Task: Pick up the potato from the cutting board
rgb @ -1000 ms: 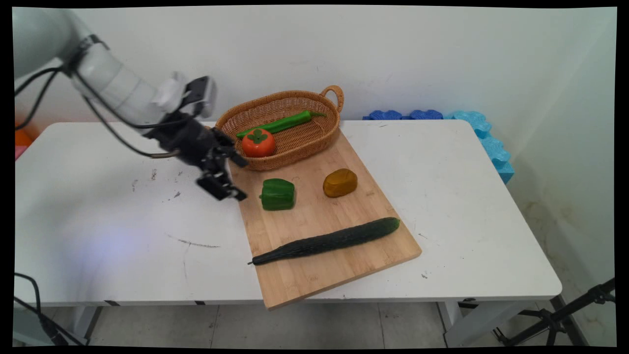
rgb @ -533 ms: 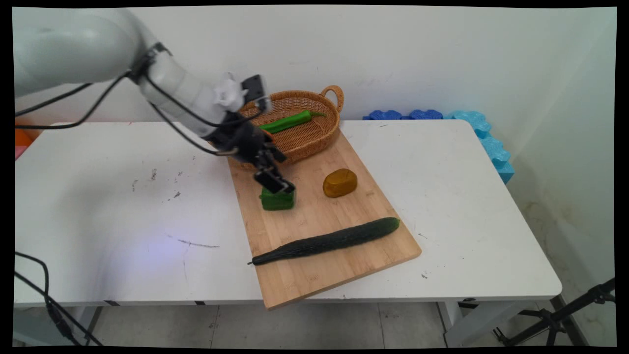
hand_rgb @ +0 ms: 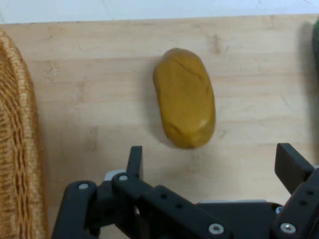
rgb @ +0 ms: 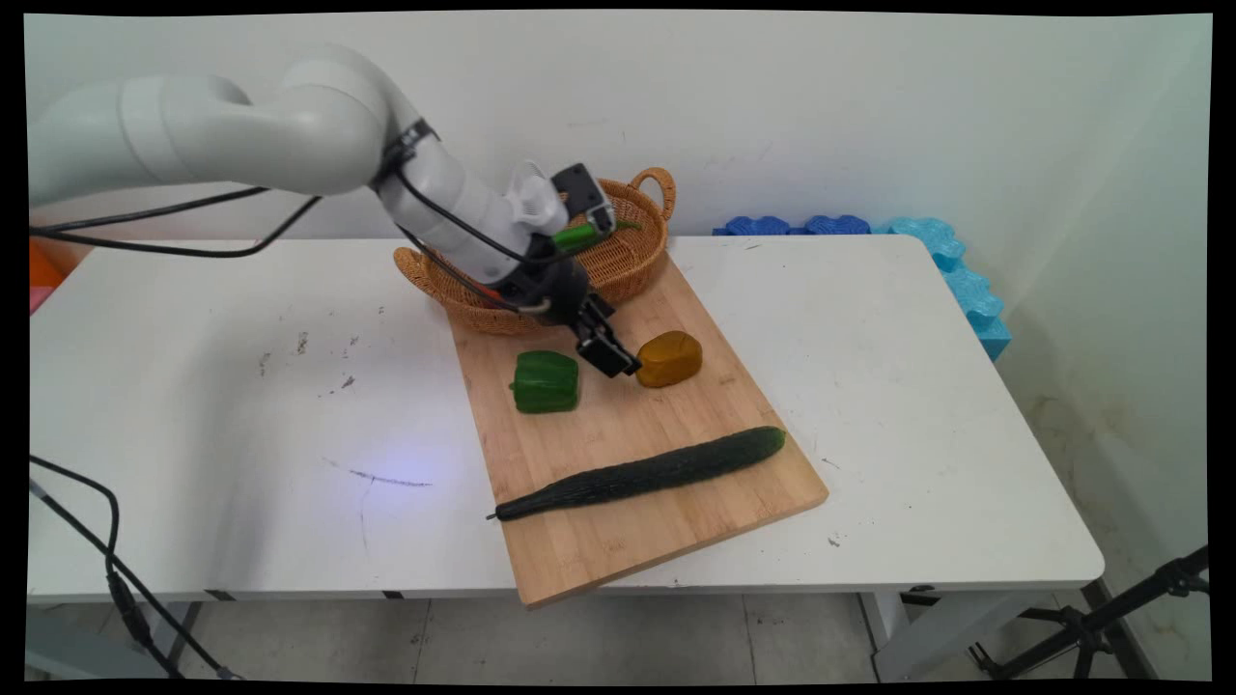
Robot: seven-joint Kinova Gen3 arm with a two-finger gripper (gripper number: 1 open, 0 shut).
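My gripper (rgb: 613,355) hangs low over the wooden cutting board (rgb: 666,521), just left of a brown potato (rgb: 668,358). In the hand view the potato (hand_rgb: 184,105) lies lengthwise just beyond the open gripper (hand_rgb: 209,159), with nothing between its fingers. A green bell pepper (rgb: 546,381) sits on the board to the gripper's left. A long dark cucumber (rgb: 642,473) lies across the board nearer the front.
A wicker basket (rgb: 632,265) stands at the board's far end, holding a long green pepper (rgb: 579,235); the arm hides much of it. The basket's wall (hand_rgb: 17,149) fills the hand view's left side. Blue foam pieces (rgb: 927,251) lie behind the table at the right.
The arm has swung right, carrying the gripper from the table left of the board, over the bell pepper, to beside the potato. The arm now hides the red tomato in the basket.
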